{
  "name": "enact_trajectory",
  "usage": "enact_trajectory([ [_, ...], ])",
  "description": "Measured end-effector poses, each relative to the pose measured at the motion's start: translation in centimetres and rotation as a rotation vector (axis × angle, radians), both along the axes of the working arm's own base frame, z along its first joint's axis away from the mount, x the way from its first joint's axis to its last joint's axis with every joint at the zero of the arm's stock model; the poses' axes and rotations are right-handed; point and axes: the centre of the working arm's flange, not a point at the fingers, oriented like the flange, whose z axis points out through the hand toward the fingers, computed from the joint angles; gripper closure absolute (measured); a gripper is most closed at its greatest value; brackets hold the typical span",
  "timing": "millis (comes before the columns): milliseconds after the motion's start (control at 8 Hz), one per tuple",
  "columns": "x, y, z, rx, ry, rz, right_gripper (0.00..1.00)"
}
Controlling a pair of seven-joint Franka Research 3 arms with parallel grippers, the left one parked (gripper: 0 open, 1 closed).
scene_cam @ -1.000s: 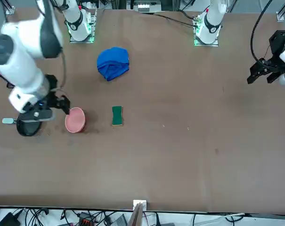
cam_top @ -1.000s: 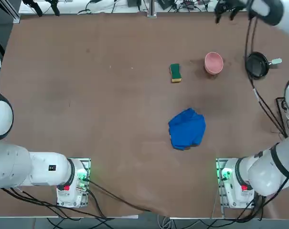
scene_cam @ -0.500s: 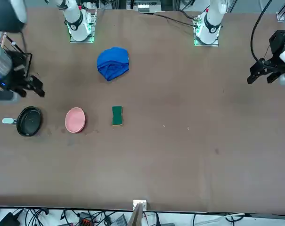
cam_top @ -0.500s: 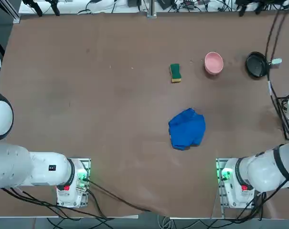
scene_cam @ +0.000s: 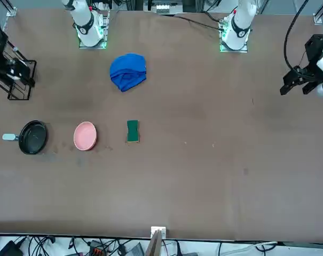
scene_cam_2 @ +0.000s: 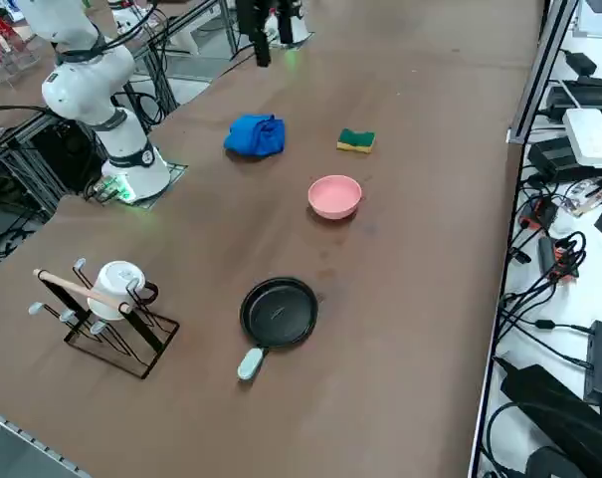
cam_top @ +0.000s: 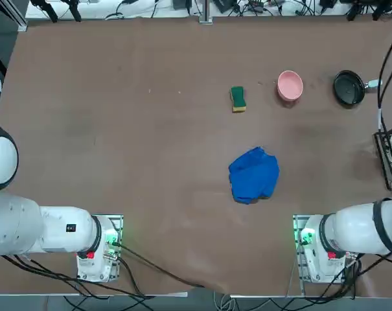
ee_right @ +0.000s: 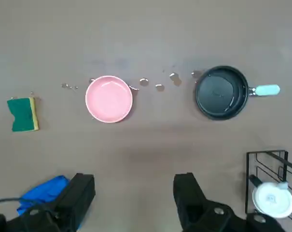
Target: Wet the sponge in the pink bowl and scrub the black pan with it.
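The sponge, the pink bowl and the black pan lie in a row at upper right; the right gripper hangs high above the counter, fingers released, holding nothing.

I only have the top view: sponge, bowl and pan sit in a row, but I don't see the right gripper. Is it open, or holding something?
Observer: Open and empty. The right gripper hangs well above the table, with nothing between its fingers.
Operator: Is the table wet anywhere?
Observer: Yes, drops lie on the table between the bowl and the pan.
Operator: What is the wire thing at my right edge?
Observer: A black rack with a white mug on it.
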Motion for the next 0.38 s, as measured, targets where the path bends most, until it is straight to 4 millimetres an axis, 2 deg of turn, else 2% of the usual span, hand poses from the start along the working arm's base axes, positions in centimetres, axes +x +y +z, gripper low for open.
enact_trajectory([
  [250,-1.57,0.23,0.36,0.002,0.019,0.004,0.00],
  [375,-1.74,0.60,0.60,0.001,0.018,0.011,0.00],
])
